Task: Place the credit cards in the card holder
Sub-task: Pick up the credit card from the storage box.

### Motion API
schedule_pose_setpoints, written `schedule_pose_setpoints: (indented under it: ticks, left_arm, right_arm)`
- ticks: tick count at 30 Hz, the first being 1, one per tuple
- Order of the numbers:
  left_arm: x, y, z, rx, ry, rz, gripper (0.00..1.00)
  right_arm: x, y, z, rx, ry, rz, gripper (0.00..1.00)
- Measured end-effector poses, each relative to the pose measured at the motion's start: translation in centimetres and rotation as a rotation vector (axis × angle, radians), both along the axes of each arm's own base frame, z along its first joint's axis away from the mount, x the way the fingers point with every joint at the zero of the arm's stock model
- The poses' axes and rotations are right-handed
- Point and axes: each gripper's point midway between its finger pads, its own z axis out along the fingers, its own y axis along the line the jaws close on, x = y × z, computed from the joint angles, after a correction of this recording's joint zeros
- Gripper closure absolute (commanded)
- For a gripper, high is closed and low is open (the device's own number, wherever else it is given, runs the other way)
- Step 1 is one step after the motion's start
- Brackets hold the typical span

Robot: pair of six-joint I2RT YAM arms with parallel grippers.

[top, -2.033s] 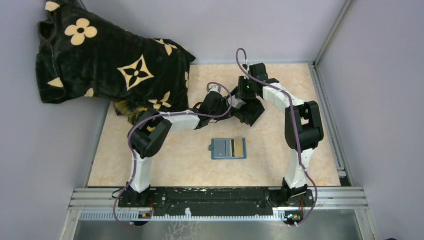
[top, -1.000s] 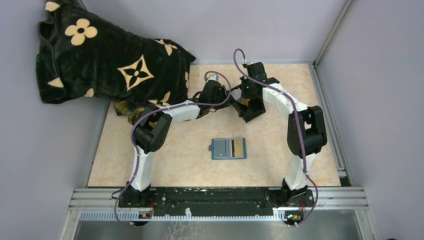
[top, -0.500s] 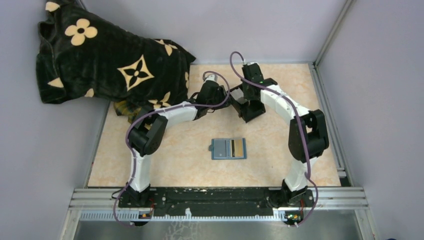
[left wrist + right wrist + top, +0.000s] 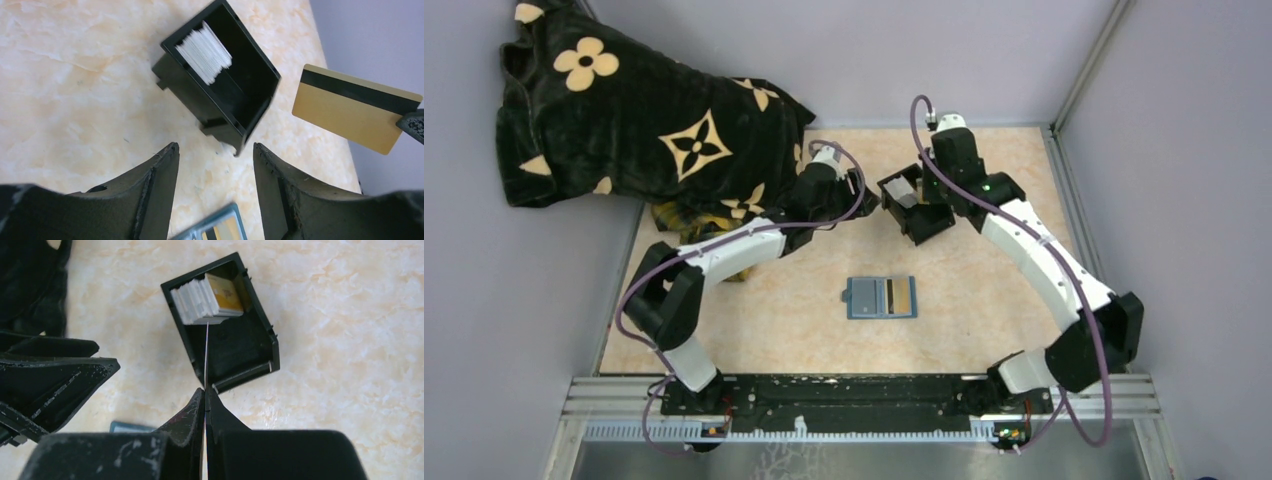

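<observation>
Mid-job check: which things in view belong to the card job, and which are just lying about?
Job:
- gold card, pinched in the right gripper
- card stack in the black box
- blue card holder, lying open
- left gripper, fingers open, holding nothing

Lying about:
- black flower-patterned blanket, heaped at the far left corner

L arm (image 4: 724, 255): elbow bent out low to the side, forearm reaching up twd the black box (image 4: 192, 95), wrist just left of it. L pincer (image 4: 215, 150) spread wide, nothing btwn the fingers, pointing mostly sideways at the box from the left, not touching it. R arm (image 4: 1034, 250): long reach, elbow low and far out, wrist arched at the box's far-right side. R pincer (image 4: 205, 392) pinched tight on a gold card (image 4: 350, 112), card held clear of the box.
</observation>
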Motion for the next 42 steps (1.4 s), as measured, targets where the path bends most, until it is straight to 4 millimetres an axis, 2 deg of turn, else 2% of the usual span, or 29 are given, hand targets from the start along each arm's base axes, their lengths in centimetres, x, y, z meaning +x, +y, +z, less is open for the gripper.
schedule_pose_setpoints:
  ticks: [5, 13, 18, 22, 29, 34, 39, 42]
  left_arm:
    - [-3.8, -0.5, 1.7, -0.038, -0.052, -0.134, 0.35]
    - [-10.9, -2.3, 4.3, -0.129, -0.153, -0.503, 0.32]
    - [-15.0, -2.3, 5.6, -0.177, -0.204, -0.687, 0.30]
    - [-18.0, -2.5, 6.0, -0.205, -0.221, -0.816, 0.30]
    - [-21.8, -3.4, 5.4, -0.207, -0.214, -0.993, 0.29]
    - [-23.3, -3.9, 4.3, -0.183, -0.180, -1.069, 0.31]
    - [-24.2, -3.9, 3.7, -0.179, -0.156, -1.130, 0.41]
    - [-24.6, -4.1, 3.6, -0.183, -0.140, -1.164, 0.58]
  right_arm:
    - [-4.5, 0.3, 0.8, 0.047, 0.026, 0.067, 1.00]
    - [-13.0, 1.0, 0.7, 0.164, 0.102, 0.232, 1.00]
    - [-17.1, 1.2, 0.4, 0.251, 0.141, 0.314, 1.00]
    - [-19.7, 1.8, -0.4, 0.317, 0.194, 0.384, 1.00]
    - [-22.6, 3.0, -0.5, 0.421, 0.250, 0.476, 1.00]
    - [-23.7, 3.7, -0.7, 0.468, 0.286, 0.519, 1.00]
    - [-24.1, 4.5, -1.2, 0.505, 0.318, 0.550, 1.00]
    - [-24.1, 4.8, -1.7, 0.513, 0.341, 0.554, 1.00]
